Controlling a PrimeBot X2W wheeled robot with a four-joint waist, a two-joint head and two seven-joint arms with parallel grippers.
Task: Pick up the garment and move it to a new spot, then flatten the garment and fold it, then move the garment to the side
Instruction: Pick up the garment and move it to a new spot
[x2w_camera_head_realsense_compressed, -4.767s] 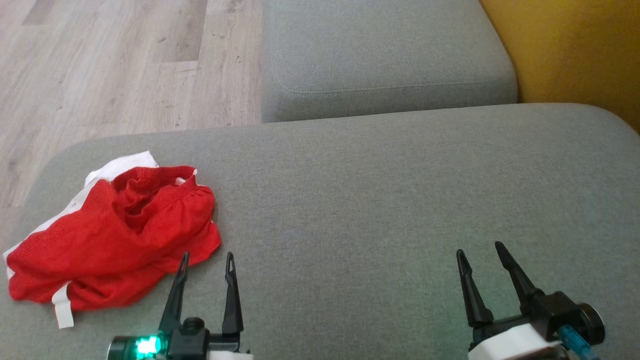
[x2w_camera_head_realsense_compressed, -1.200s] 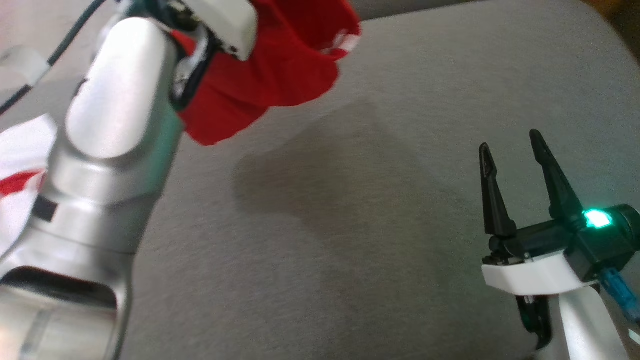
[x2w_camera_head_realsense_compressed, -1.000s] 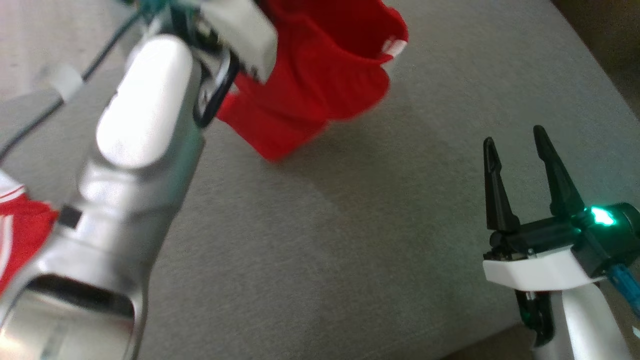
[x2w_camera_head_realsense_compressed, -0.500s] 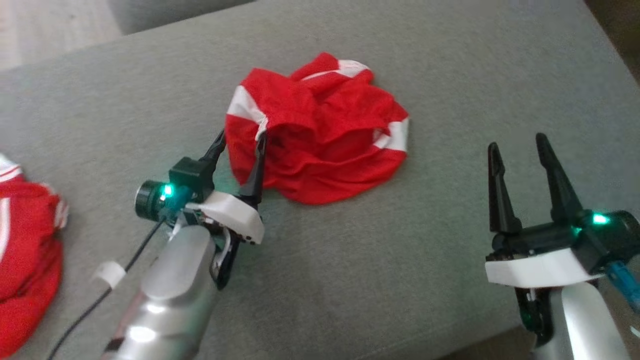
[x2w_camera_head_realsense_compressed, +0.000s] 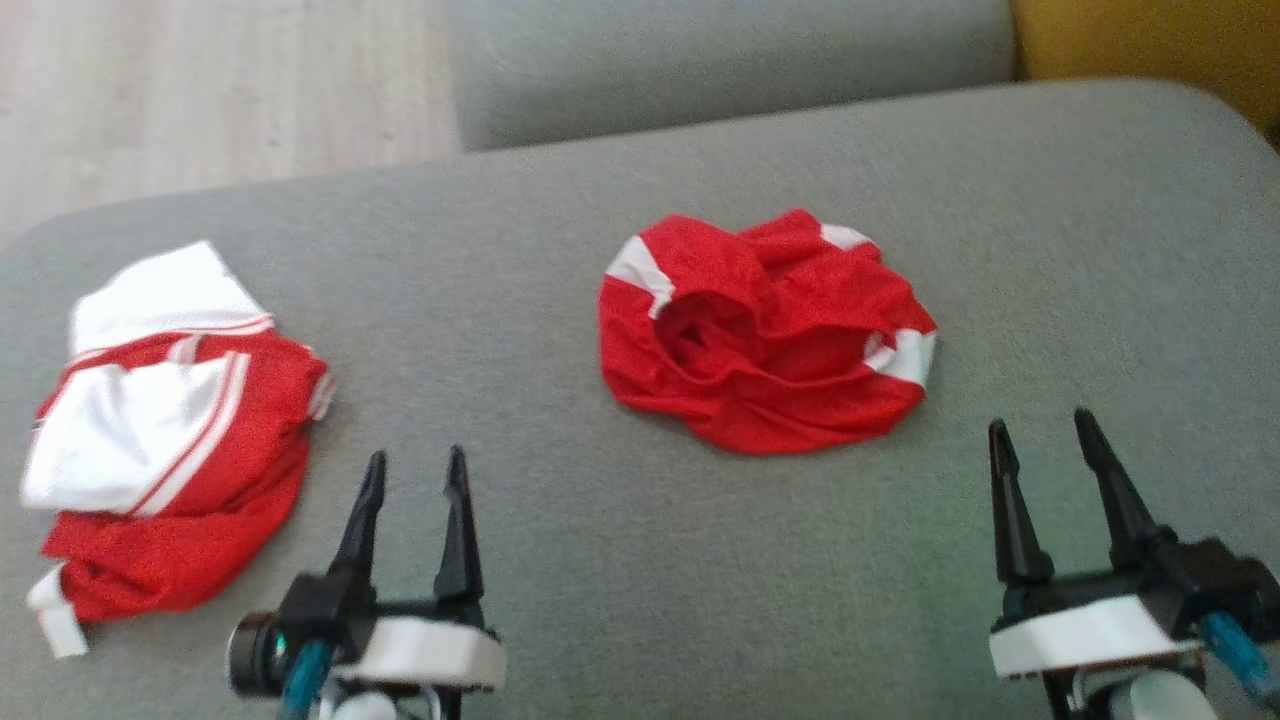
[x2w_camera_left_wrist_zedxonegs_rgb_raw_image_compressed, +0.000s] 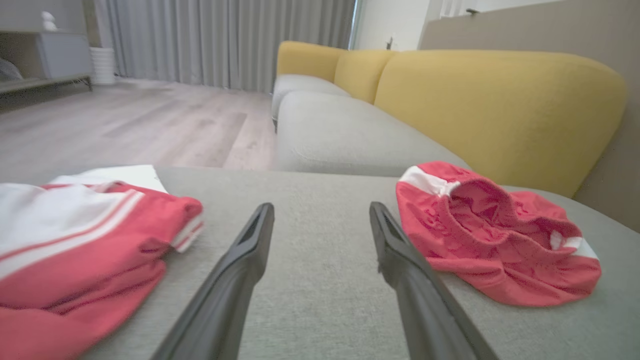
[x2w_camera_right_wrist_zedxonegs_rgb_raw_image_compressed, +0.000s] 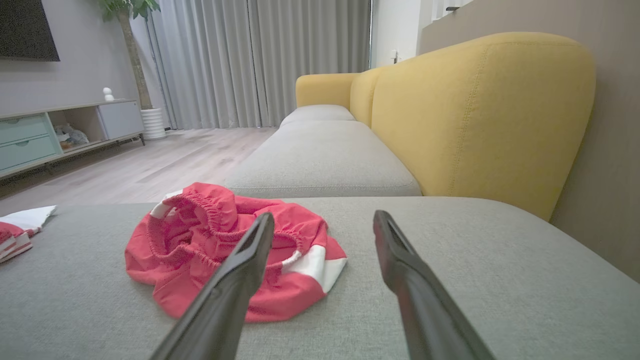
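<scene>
While low over the cushion (x2w_camera_head_realsense_compressed: 640, 570), left hand (x2w_camera_head_realsense_compressed: 416, 453) and right hand (x2w_camera_head_realsense_compressed: 1040, 419) both spread, empty, short of the garment (x2w_camera_head_realsense_compressed: 760, 330).

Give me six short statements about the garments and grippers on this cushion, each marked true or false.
1. The red shorts lie crumpled on the grey cushion. True.
2. The left gripper and right gripper are both open and empty. True.
3. The shorts are flattened and folded. False: they are bunched in a heap.
4. A red and white garment lies to the robot's left of the shorts. True.
5. The right gripper touches the shorts. False: bare cushion separates them in the head view.
6. The two garments overlap. False: bare cushion lies between them.
</scene>
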